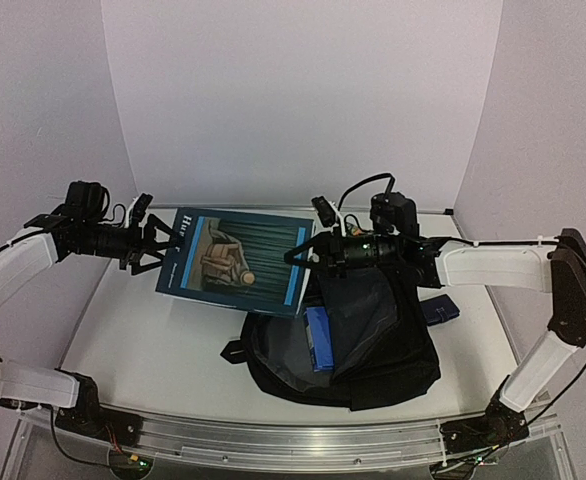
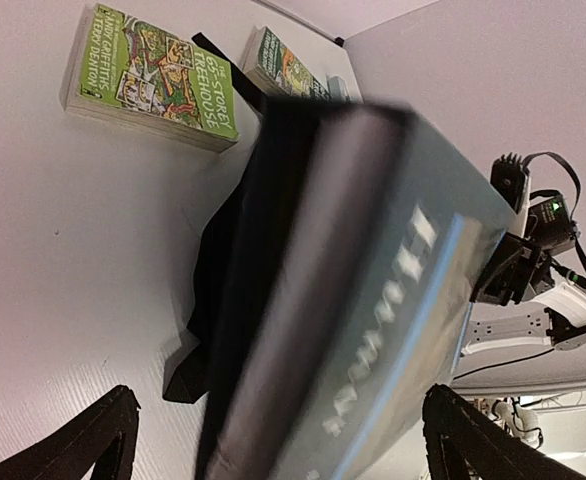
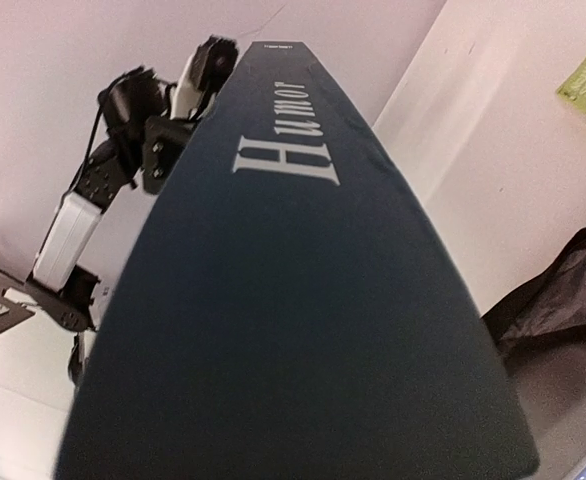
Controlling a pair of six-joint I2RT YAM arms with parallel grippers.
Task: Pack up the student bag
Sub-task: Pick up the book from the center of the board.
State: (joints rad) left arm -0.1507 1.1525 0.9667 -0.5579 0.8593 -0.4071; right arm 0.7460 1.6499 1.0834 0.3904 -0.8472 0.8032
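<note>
A large dark teal book (image 1: 238, 260) titled "Humor" hangs in the air between both grippers. My right gripper (image 1: 308, 252) is shut on its right edge; the book (image 3: 293, 320) covers the fingers in the right wrist view. My left gripper (image 1: 153, 248) is open around the book's left end. Its fingers (image 2: 98, 440) stand wide on both sides of the blurred spine (image 2: 373, 320), with a gap on one side. The black student bag (image 1: 373, 350) lies open on the table below and to the right. A blue item (image 1: 318, 340) sits inside it. The bag also shows in the left wrist view (image 2: 223, 270).
Two green books (image 2: 153, 75) (image 2: 288, 62) lie on the white table beyond the bag. A small dark blue pouch (image 1: 440, 308) lies right of the bag, under the right arm. White walls close in the back and the sides.
</note>
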